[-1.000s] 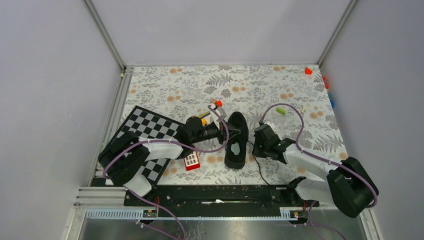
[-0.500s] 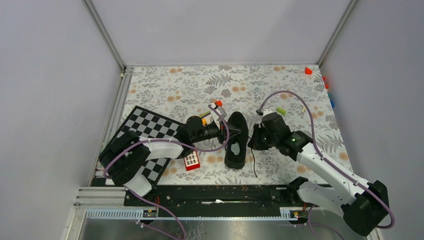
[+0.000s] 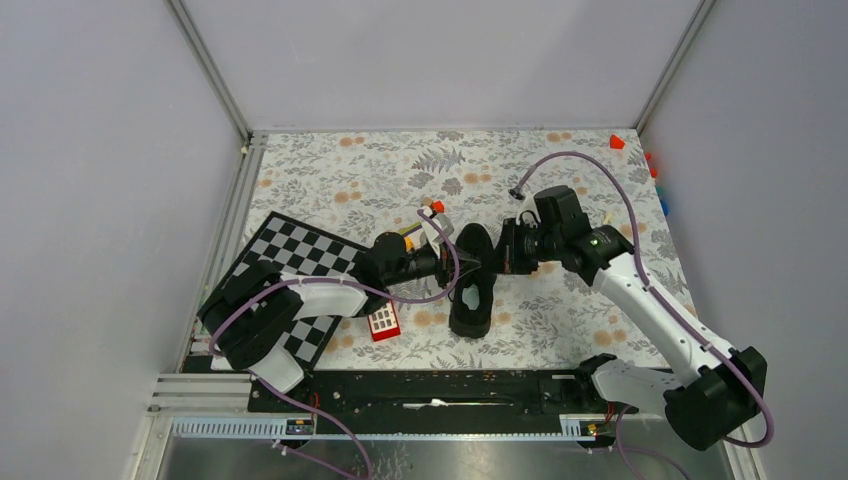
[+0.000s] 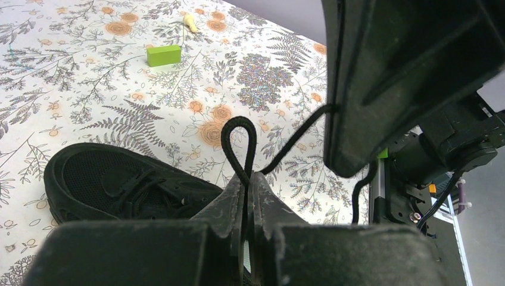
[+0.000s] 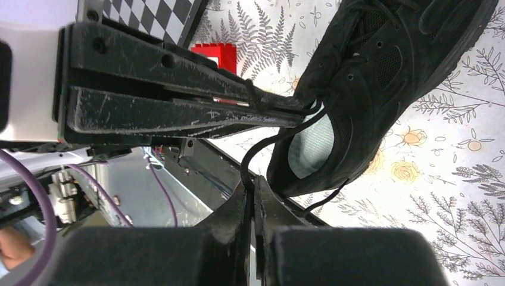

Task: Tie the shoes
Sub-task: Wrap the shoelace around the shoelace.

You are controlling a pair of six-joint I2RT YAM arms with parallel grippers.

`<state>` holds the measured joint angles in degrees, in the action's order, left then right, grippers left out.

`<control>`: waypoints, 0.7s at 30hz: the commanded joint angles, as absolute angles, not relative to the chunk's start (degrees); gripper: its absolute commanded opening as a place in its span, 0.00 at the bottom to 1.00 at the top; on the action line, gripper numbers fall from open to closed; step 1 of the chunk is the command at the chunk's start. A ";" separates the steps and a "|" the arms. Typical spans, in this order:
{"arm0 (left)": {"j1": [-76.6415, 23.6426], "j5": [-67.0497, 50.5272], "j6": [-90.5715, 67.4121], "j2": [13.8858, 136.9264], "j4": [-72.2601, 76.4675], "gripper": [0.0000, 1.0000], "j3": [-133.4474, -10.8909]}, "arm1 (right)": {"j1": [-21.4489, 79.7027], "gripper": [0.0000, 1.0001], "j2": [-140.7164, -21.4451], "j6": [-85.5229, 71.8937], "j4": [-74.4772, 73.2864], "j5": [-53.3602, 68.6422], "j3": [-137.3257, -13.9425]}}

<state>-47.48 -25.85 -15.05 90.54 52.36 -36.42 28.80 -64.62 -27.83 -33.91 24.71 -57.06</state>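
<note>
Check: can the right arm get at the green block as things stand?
Probably not: the right tool is shut on a lace of the shoe. The green block itself lies in the open.

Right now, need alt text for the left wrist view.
The left claw is shut on a black lace, a small loop standing above it, with the lace running on to the right claw at upper right. A black sneaker lies below left on a floral cloth, a green block beyond it.

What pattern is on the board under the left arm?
The board is black-and-white checkered, clearest in the top view.
</note>
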 commanded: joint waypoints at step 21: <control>-45.96 -23.05 -15.05 86.62 55.61 0.00 -33.47 | 22.02 0.00 -76.92 -27.98 -34.27 32.38 -68.50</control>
<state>-46.65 -25.85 -15.09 89.30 52.86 -33.87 22.50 -76.49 -28.18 -35.22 30.72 -65.54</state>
